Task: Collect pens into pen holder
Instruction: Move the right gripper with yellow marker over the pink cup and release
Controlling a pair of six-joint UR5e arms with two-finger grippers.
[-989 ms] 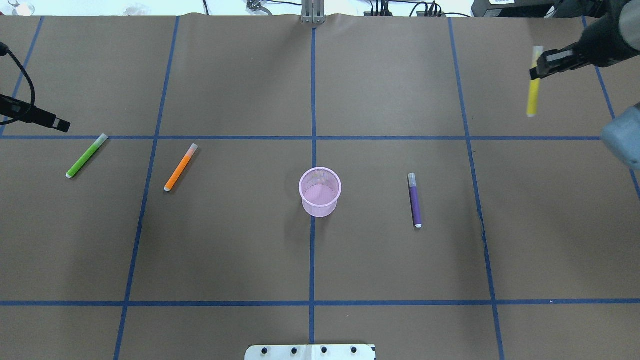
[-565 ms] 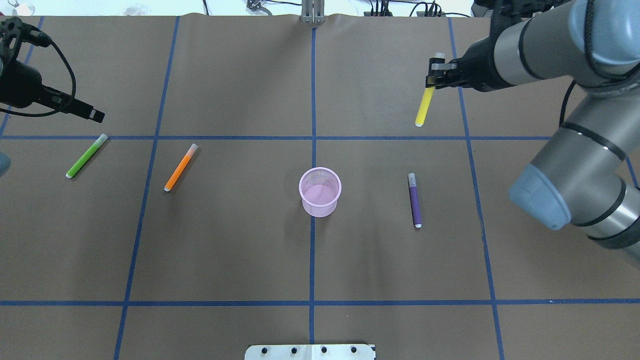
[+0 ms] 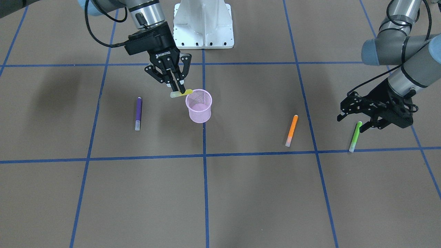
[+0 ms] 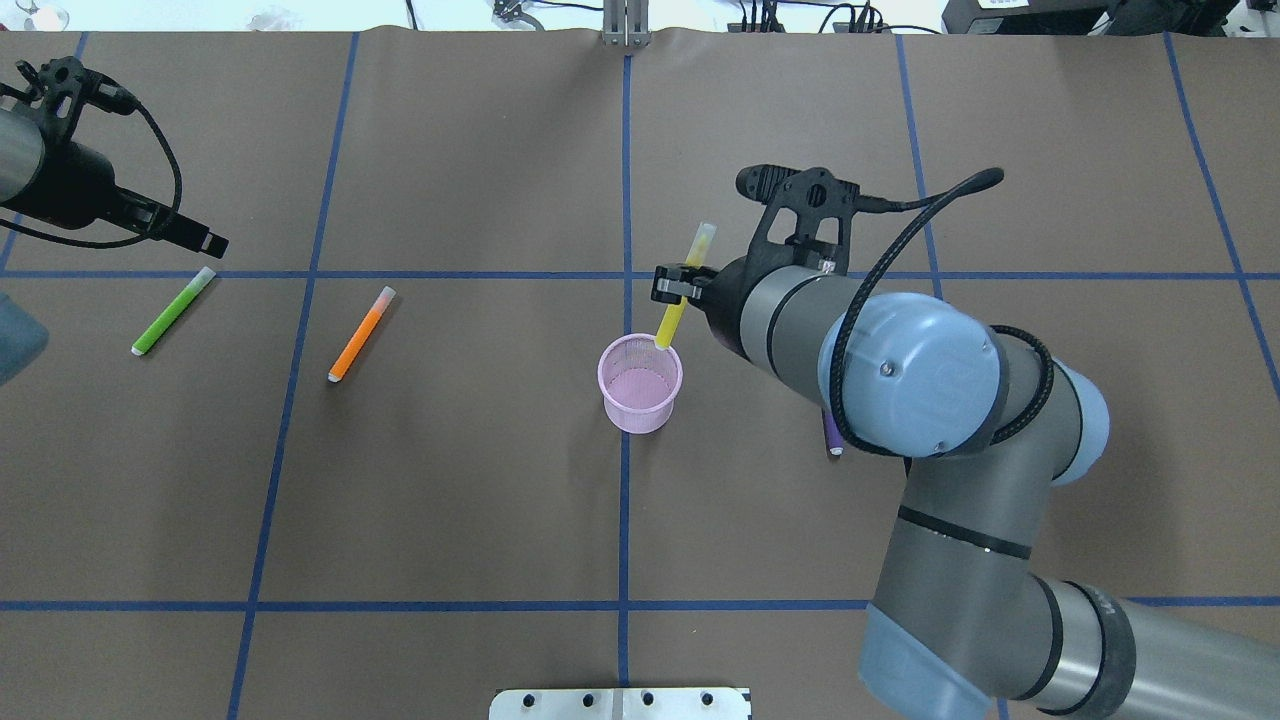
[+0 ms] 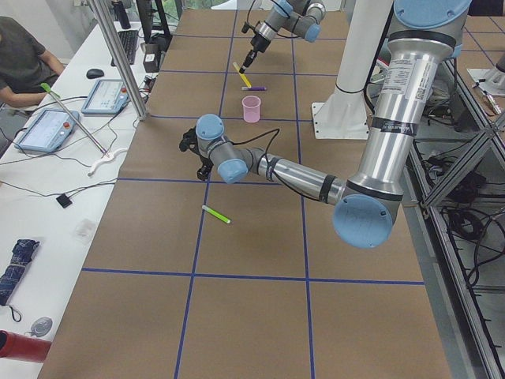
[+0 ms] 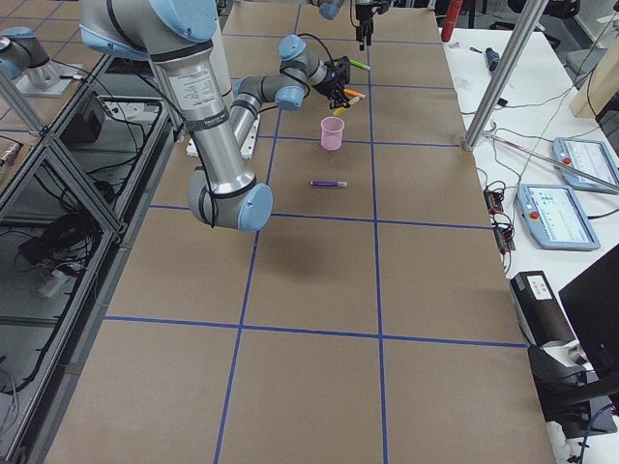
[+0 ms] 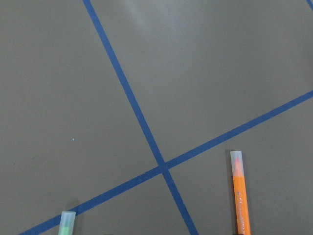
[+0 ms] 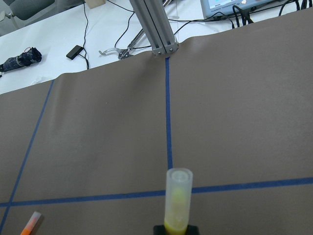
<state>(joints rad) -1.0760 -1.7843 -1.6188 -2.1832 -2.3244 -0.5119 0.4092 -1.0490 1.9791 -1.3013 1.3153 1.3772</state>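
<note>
In the front-facing view, your right fingers are clamped on the yellow pen. Its lower tip sits at the rim of the pen holder, on the robot's side. The left fingers are spread above the green pen, well away from the holder. From overhead, the tip meets the rim rather than the middle, so I'd carry it further over the opening, stand it upright, then release. The right wrist view misses the holder; judge centring from overhead.
</note>
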